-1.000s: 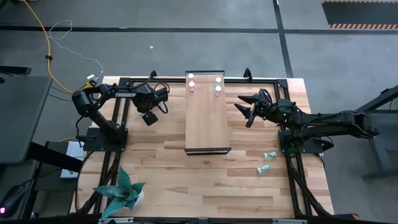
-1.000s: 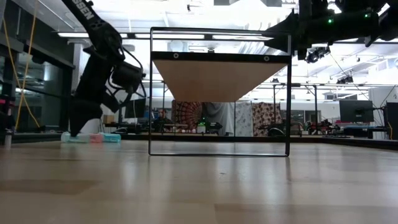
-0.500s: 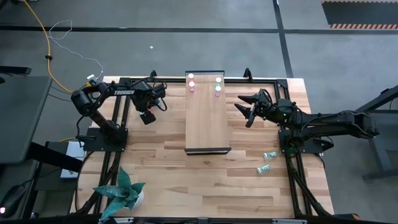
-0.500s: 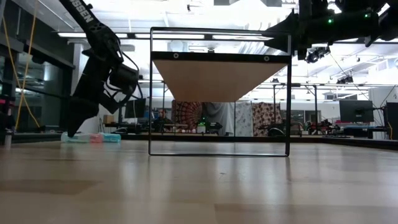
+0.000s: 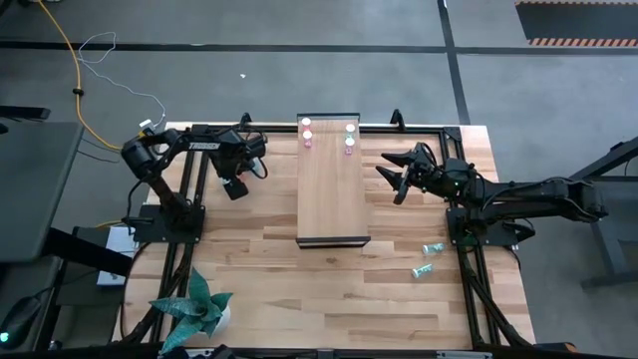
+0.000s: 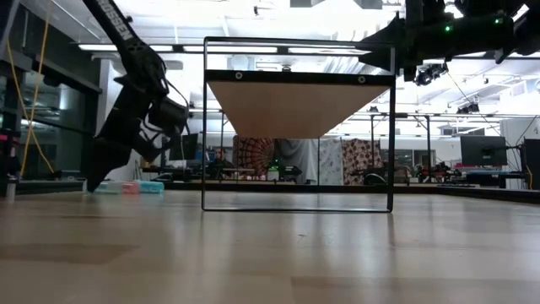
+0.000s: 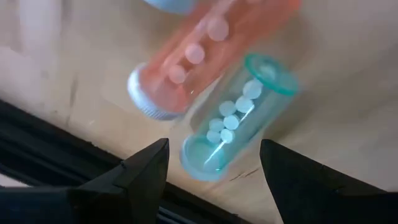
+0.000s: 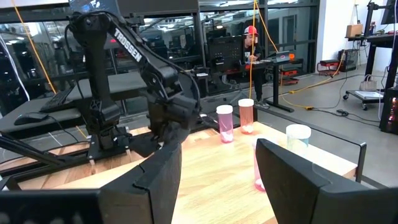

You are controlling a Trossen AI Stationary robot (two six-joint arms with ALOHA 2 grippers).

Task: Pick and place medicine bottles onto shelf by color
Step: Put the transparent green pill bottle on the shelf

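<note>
Now the left end effector (image 7: 211, 177), fingers spread and empty, is down low at the table over a teal vial (image 7: 235, 118) and pink vial (image 7: 186, 62); farther off, four bottles are stood on the shelf (image 5: 334, 199), right end effector (image 5: 397, 178) open, idle.

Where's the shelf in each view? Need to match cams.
High: shelf, table centre, between both arms.
Low: its underside, upper middle, held in a dark frame.
Left wrist: not in it.
Right wrist: the light board beyond the pincer.
Shared landmark: left arm.
</note>
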